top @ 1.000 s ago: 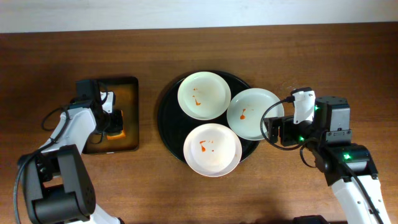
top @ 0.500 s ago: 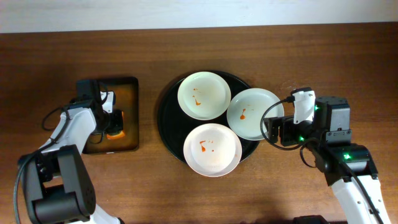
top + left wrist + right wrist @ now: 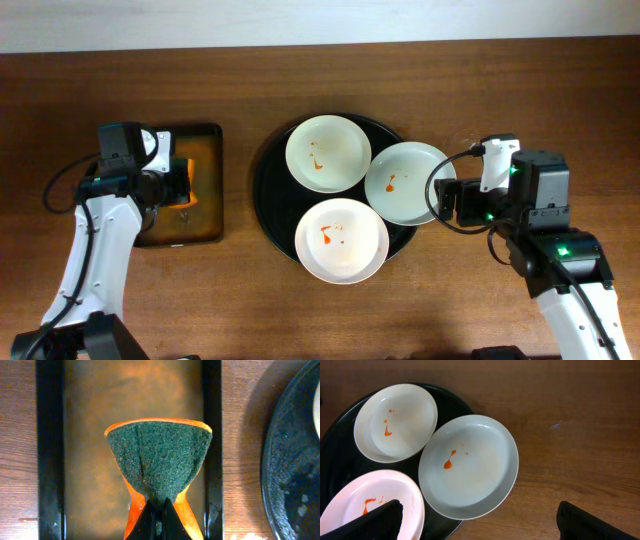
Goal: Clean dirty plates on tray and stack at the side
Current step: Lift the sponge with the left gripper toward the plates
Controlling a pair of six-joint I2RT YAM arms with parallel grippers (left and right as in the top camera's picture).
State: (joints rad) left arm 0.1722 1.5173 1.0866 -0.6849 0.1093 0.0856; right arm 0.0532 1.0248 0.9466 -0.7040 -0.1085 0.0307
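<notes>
Three sauce-smeared plates (image 3: 328,153) lie on the round tray (image 3: 262,190) at its twelve, three and six o'clock, our right gripper (image 3: 477,510) spread wide near the three o'clock one, while our left gripper (image 3: 160,507) pinches a green-and-orange sponge (image 3: 159,457) over the small tray (image 3: 212,185) at nine o'clock.

we see a dark reddish-brown wooden table (image 3: 320,320), its grain running left to right, filling nearly the whole overhead view. along its far edge runs a pale off-white strip (image 3: 320,20); wall or floor, we cannot tell. the light falls soft and even.
</notes>
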